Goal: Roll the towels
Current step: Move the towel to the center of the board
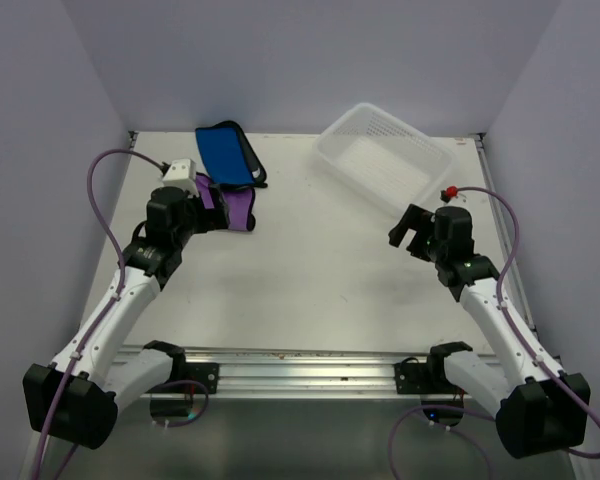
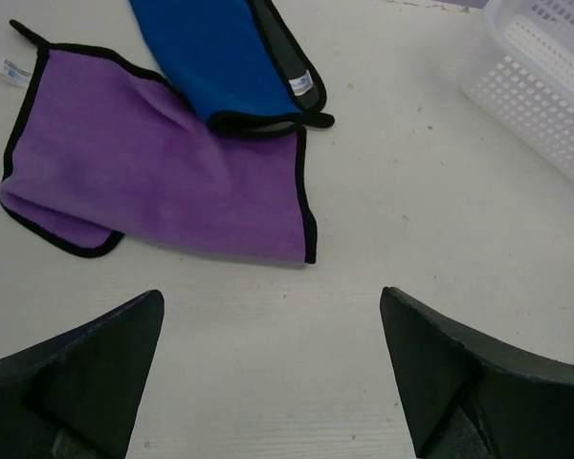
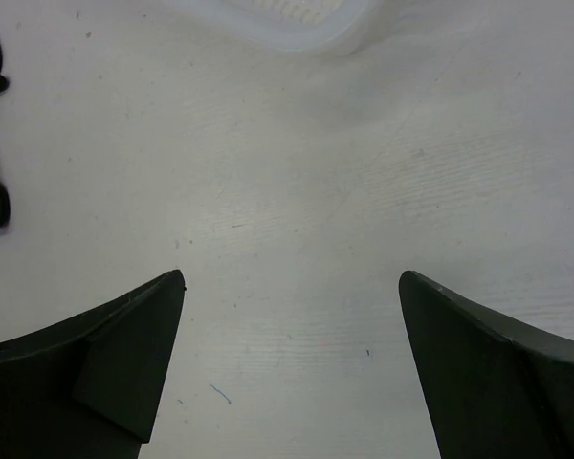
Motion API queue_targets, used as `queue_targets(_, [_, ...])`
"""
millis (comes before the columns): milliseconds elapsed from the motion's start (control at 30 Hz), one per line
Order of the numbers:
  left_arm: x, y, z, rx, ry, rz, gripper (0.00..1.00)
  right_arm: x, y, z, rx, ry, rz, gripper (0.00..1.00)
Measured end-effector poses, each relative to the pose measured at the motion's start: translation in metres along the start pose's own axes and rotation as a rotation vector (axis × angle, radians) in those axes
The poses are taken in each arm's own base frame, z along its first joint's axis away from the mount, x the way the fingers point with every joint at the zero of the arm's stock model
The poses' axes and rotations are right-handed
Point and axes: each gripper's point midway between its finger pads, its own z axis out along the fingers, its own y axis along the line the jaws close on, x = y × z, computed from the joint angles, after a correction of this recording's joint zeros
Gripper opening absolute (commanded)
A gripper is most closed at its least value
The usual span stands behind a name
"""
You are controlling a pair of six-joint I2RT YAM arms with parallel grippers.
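Towels are lying unrolled at the far left of the worktop [image 1: 310, 280], the blue towel [image 2: 220, 57] overlapping the purple towel [image 2: 163, 182] at its far edge. Just short of them the left pincer [image 2: 270, 295] is hovering, released and empty. The right pincer [image 3: 292, 275] is likewise hanging released over the worktop, near the white basket [image 2: 545, 96].

You're looking down on a scuffed white tabletop [image 1: 310, 290] filling the middle of the frame, boxed in by plain pale lavender walls [image 1: 310, 60] at left, top and right. A metal rail [image 1: 300, 365] runs along its lower edge.
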Motion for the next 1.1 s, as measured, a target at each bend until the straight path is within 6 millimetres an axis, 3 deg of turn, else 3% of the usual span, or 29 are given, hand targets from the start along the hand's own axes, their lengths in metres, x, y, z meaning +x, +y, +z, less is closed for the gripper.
queue_targets(367, [0.001, 0.005, 0.002, -0.024, 0.001, -0.001, 1.00, -0.001, 0.006, -0.003, -0.033, -0.003, -0.013, 0.99])
queue_targets(633, [0.012, 0.016, 0.017, -0.100, 0.044, -0.031, 1.00, -0.008, 0.008, -0.010, -0.053, -0.037, -0.040, 0.99])
queue_targets(867, [0.029, 0.023, 0.053, -0.175, 0.156, -0.026, 1.00, -0.003, 0.013, -0.013, -0.099, -0.034, -0.045, 0.99])
queue_targets(1100, [-0.002, 0.030, 0.121, -0.306, 0.183, 0.031, 0.99, 0.005, 0.016, -0.013, -0.133, -0.018, -0.045, 0.99])
